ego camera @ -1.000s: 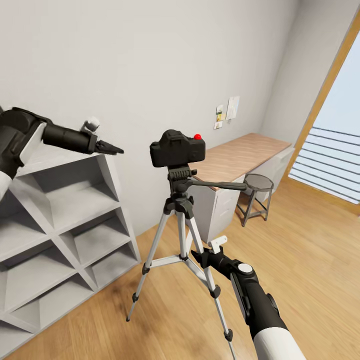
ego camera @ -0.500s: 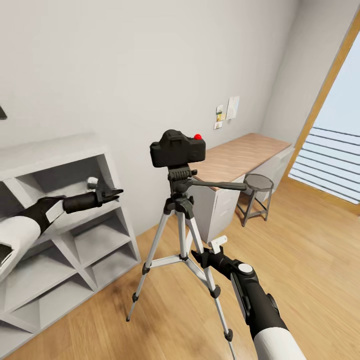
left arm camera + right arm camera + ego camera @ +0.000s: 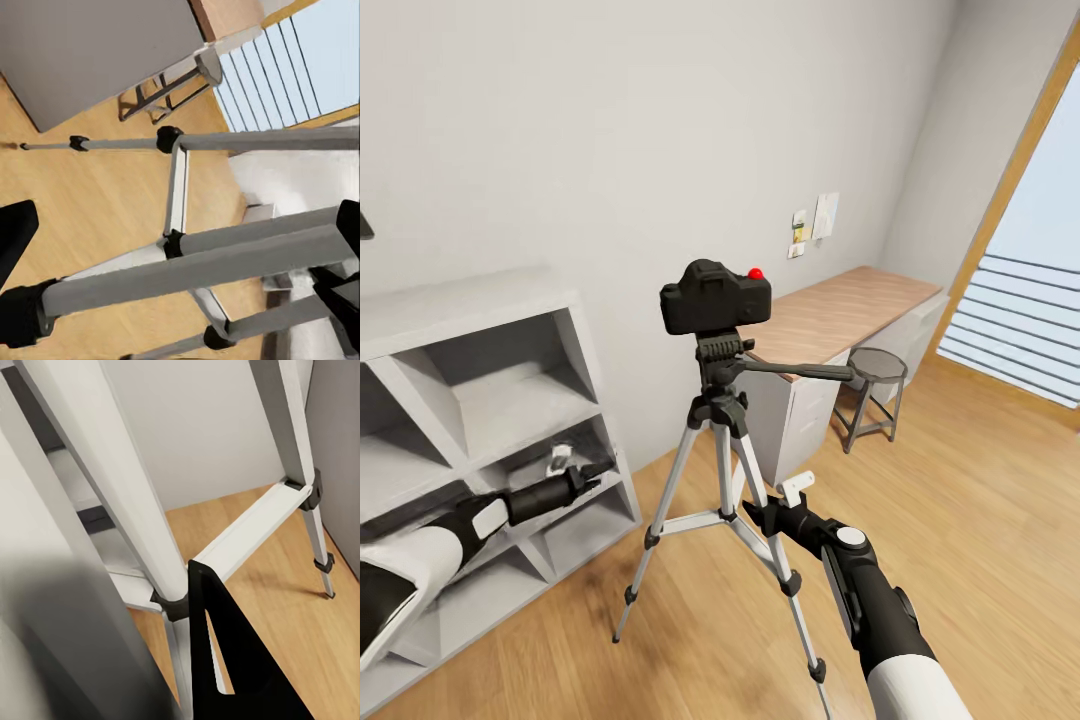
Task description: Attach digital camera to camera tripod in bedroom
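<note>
My right gripper (image 3: 760,515) is reaching low in front of me, its tip right against the near leg of the camera tripod (image 3: 722,450); whether these jaws are released or clenched I cannot tell. In the right wrist view a black fingertip (image 3: 225,660) is lying close beside a pale silver leg and its flat cross brace. My left gripper (image 3: 596,471) is hanging low at my left, in front of the lower cubbies of the white cube shelves (image 3: 480,420), its jaws wide open and empty.

The tripod is standing upright on the light wood plank floor (image 3: 980,520), three silver legs spreading from black joints, black feet below, a long black pan handle (image 3: 800,371) sticking out to the right. The digital camera (image 3: 715,298) is sitting on the tripod's black head: a small, chunky black body with a red round button (image 3: 756,272) on top.

Farther back, a wooden-topped counter (image 3: 840,312) is running along the white wall, with a round stool (image 3: 875,385) beside it and a bright slatted window (image 3: 1020,320) at the right.
</note>
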### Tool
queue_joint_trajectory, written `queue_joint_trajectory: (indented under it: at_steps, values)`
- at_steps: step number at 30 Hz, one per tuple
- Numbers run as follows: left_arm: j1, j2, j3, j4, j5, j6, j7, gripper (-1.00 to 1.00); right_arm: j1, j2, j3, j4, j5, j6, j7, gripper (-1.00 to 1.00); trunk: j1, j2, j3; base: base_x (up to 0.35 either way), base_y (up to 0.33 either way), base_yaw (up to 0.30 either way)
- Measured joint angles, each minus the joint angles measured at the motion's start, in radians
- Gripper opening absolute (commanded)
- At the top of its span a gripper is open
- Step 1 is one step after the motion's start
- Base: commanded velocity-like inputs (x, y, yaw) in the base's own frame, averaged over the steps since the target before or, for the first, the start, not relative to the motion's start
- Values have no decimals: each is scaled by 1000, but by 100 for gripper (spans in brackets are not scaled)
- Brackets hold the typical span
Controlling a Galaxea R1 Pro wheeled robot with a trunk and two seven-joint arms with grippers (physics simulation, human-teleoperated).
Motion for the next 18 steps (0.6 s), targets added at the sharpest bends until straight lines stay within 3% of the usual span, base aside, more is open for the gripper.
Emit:
queue_joint_trajectory:
  at_steps: [6,8,12,13,15,18]
  values:
    - [109,-6,1,0,81,-33,43,100,0,-1,0,0,0,1,0,-100,0,0,0,0,0,0]
    - [152,-12,1,1,132,-95,51,100,0,0,0,0,0,0,0,-100,0,0,0,0,0,0]
    - [195,-26,1,1,181,-225,58,100,0,0,0,0,1,0,1,-100,0,0,0,0,0,0]
    - [216,-36,-1,2,195,-291,64,100,0,-1,0,-1,0,0,1,-100,0,0,0,0,0,0]
    - [238,-49,2,2,207,-351,80,100,0,-1,0,-1,0,0,2,-100,0,0,0,0,0,0]
    - [255,-66,-22,0,188,-335,97,100,1,-3,-8,-11,5,1,-6,-100,0,0,0,0,0,0]
